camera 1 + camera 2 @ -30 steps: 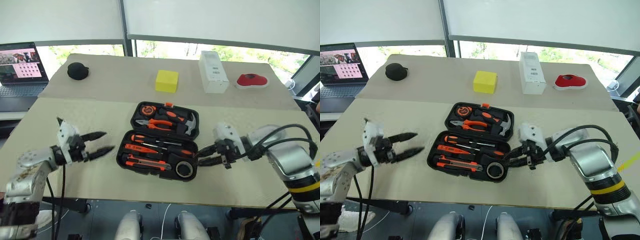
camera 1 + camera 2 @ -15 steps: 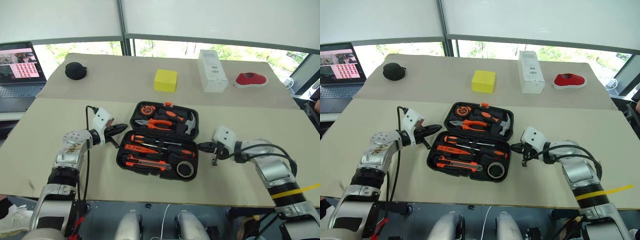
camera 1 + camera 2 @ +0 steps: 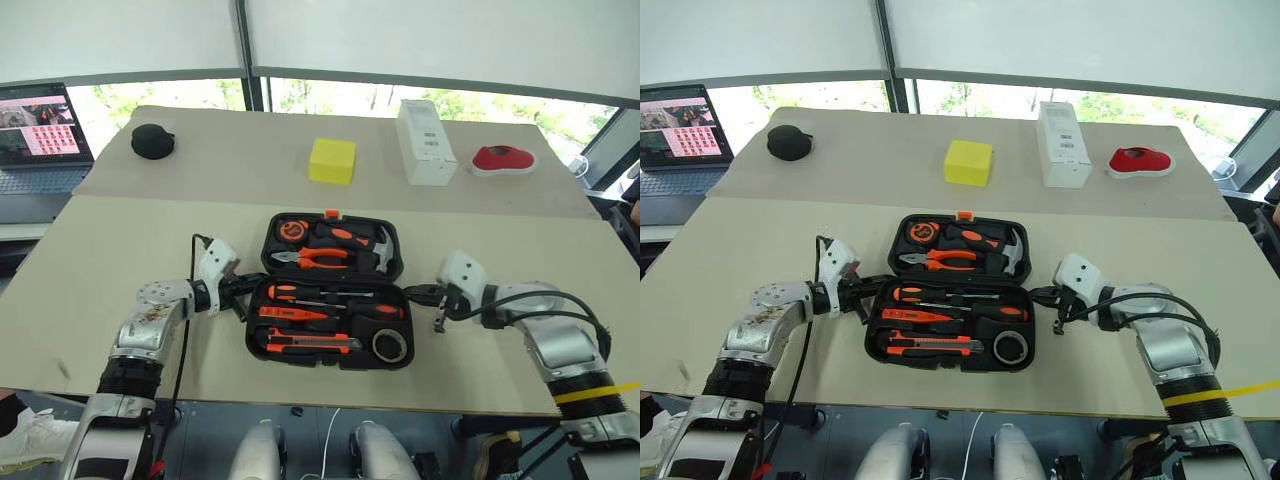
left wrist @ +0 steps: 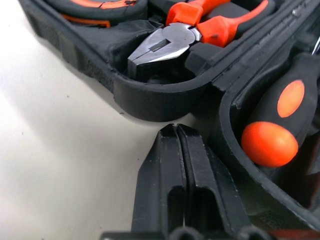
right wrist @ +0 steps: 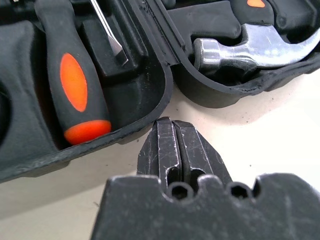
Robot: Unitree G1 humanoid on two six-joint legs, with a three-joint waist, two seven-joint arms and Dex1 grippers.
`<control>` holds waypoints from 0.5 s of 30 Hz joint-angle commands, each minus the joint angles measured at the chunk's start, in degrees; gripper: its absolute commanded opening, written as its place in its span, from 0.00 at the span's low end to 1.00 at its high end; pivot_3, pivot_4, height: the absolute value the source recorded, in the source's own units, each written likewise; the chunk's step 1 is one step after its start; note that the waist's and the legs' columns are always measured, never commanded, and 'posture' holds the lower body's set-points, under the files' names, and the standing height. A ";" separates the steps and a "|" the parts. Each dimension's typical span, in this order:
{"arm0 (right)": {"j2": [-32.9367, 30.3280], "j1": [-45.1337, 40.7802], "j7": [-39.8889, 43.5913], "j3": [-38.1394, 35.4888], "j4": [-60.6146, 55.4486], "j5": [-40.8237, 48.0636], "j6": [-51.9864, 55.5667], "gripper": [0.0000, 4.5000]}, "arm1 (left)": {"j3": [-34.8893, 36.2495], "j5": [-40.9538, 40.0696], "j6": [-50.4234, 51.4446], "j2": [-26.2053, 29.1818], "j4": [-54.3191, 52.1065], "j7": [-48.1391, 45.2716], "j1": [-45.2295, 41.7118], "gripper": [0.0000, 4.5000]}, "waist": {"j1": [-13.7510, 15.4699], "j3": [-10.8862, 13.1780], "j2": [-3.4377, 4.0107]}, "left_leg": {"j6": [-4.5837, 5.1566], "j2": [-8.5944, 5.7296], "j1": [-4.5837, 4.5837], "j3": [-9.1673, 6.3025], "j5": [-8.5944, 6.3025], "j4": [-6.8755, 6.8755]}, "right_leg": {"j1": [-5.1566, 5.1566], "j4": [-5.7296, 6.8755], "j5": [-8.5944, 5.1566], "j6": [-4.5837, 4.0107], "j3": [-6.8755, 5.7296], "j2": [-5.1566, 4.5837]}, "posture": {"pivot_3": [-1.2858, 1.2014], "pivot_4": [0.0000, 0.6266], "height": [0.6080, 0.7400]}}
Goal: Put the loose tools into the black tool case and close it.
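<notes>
- A beige tabletop (image 3: 120,240) under bright windows carries an open black tool case (image 3: 330,290) at frame centre.
- The left gripper (image 3: 240,287) has its fingers (image 4: 175,165) pressed together on nothing, tips at the notch on the case's left end where the two halves meet.
- The right gripper (image 3: 425,295), fingers likewise pressed together and empty, sits at the same seam on the right end.
- The case's long axis runs left to right between the two grippers; both are equally near.
- The tools lie in their recesses, with the lid flat toward the top of the frame; closing it looks like the remaining step.
</notes>
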 commanded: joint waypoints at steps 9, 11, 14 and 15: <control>-9.48 -4.20 4.06 -7.43 -8.81 18.22 36.04 0.80 | 9.32 -15.98 36.87 12.25 -14.13 2.11 -2.43 1.00 | -0.13 0.10 0.02 | 0.00 0.04 0.01 -0.28 0.00 0.00 | -0.03 0.06 0.00 0.00 0.02 -0.02 | 0.52 0.24 1.00; -9.50 -7.62 1.89 -6.75 -7.32 19.68 43.34 0.87 | 9.23 -16.66 44.88 11.16 -12.79 6.57 -6.40 1.00 | 0.17 0.10 0.00 | 0.00 0.02 0.10 -0.34 0.00 0.01 | 0.09 0.03 0.00 0.01 -0.01 -0.02 | 0.52 0.24 1.00; -6.11 -14.84 -5.73 -5.43 -2.25 17.76 52.31 0.87 | 10.39 -16.92 51.32 6.43 -9.94 13.11 -11.84 1.00 | 0.13 0.10 -0.02 | 0.01 -0.02 0.16 -0.38 0.01 0.05 | 0.17 0.04 0.00 0.01 -0.02 -0.01 | 0.52 0.24 1.00; -4.78 -17.17 -7.88 -5.65 -0.41 17.60 55.32 0.87 | 10.89 -16.13 52.16 4.73 -8.63 15.62 -13.22 1.00 | 0.06 0.10 -0.02 | 0.00 -0.04 0.16 -0.39 0.01 0.05 | 0.17 0.04 0.00 0.01 -0.02 -0.01 | 0.52 0.24 1.00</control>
